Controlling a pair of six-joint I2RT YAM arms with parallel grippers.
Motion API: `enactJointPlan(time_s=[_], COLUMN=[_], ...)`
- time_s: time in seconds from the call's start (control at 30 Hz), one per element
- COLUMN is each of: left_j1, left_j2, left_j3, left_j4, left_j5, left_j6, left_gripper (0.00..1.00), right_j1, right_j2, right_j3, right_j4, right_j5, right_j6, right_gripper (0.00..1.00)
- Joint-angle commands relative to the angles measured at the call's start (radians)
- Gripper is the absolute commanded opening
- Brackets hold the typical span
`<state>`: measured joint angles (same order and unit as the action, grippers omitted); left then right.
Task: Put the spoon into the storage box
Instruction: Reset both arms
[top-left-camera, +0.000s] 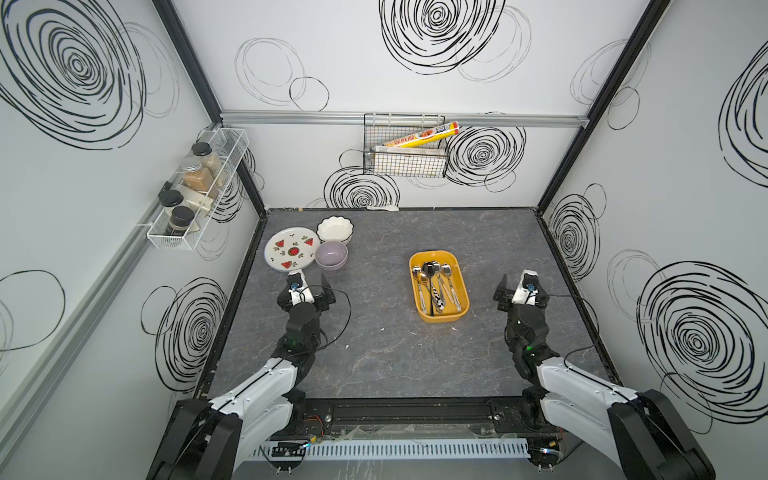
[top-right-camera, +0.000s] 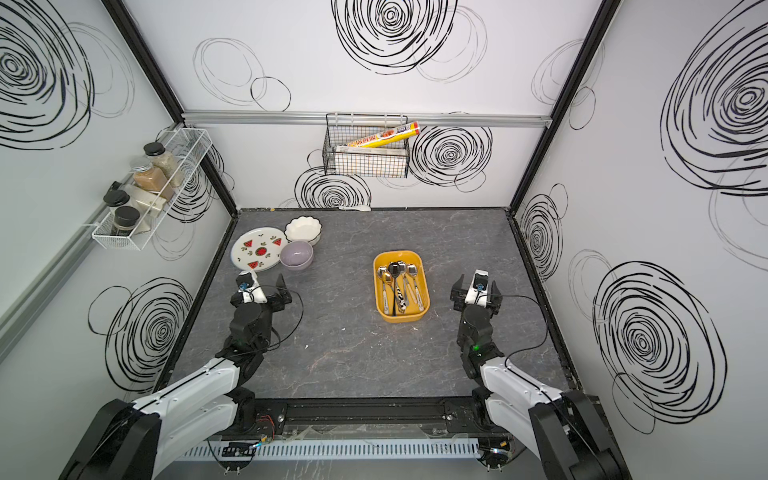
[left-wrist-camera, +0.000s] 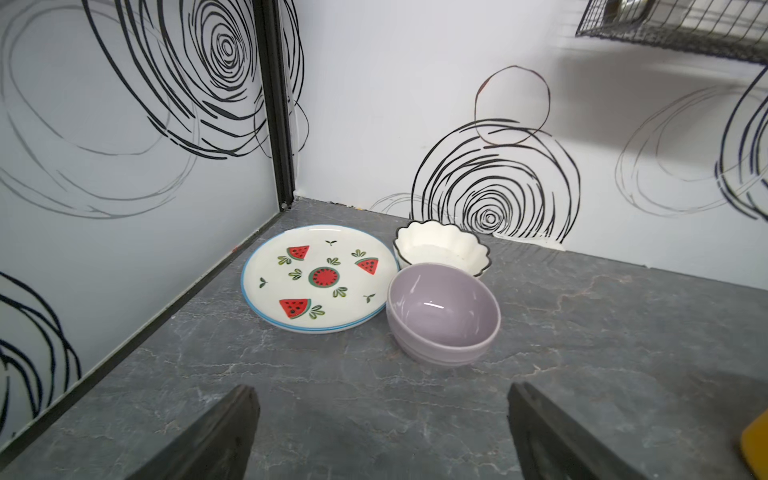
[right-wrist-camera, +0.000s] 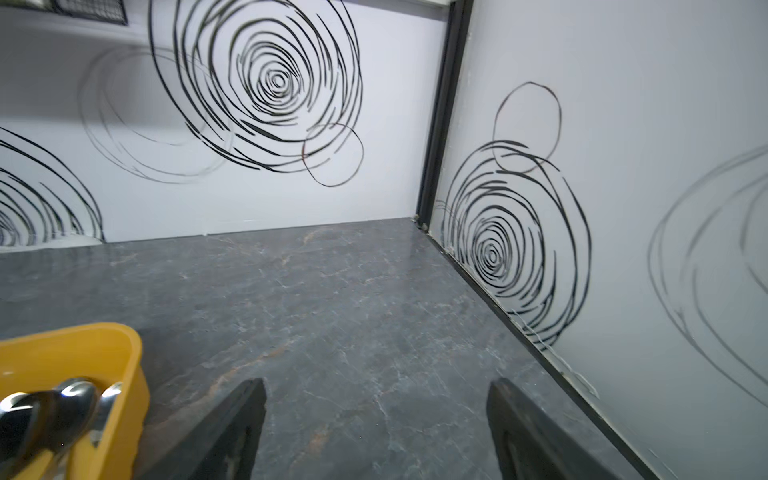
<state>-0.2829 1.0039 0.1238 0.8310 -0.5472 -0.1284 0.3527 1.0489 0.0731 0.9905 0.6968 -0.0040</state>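
Note:
The storage box (top-left-camera: 444, 316) (top-right-camera: 402, 316) is a shallow yellow tray right of the table's middle in both top views. Several spoons (top-left-camera: 434, 286) (top-right-camera: 399, 286) lie in it, bowls toward the back wall. My right gripper (top-left-camera: 523, 280) (top-right-camera: 476, 283) hovers just right of the box, open, with only bare table between its fingers in the right wrist view (right-wrist-camera: 377, 384). That view shows a box corner (right-wrist-camera: 124, 374) and shiny spoon bowls (right-wrist-camera: 75, 395). My left gripper (top-left-camera: 309, 278) (top-right-camera: 262, 277) (left-wrist-camera: 380, 390) is open and empty, near the dishes at the left.
A watermelon plate (top-left-camera: 291, 249) (left-wrist-camera: 320, 278), a purple bowl (top-left-camera: 331, 254) (left-wrist-camera: 442, 316) and a white scalloped bowl (top-left-camera: 335, 230) (left-wrist-camera: 440, 247) stand at the back left. A small white object (top-left-camera: 383, 207) lies against the back wall. A wire basket (top-left-camera: 405, 164) and a spice rack (top-left-camera: 195, 191) hang on the walls.

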Motion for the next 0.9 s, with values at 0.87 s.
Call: enactJointPlan(time_s=[0.87], left_j1=[0.27], left_j2=[0.549], left_j3=[0.101], left_j4=[0.5], left_j5=[0.331], left_j6=[0.038], left_gripper=[0.99], right_j1=[-0.293], right_j2=[0.469], right_j3=[0.086], right_j4=[0.373], right_j5=[-0.395], right_j6=[0.049], right_gripper=[1.0])
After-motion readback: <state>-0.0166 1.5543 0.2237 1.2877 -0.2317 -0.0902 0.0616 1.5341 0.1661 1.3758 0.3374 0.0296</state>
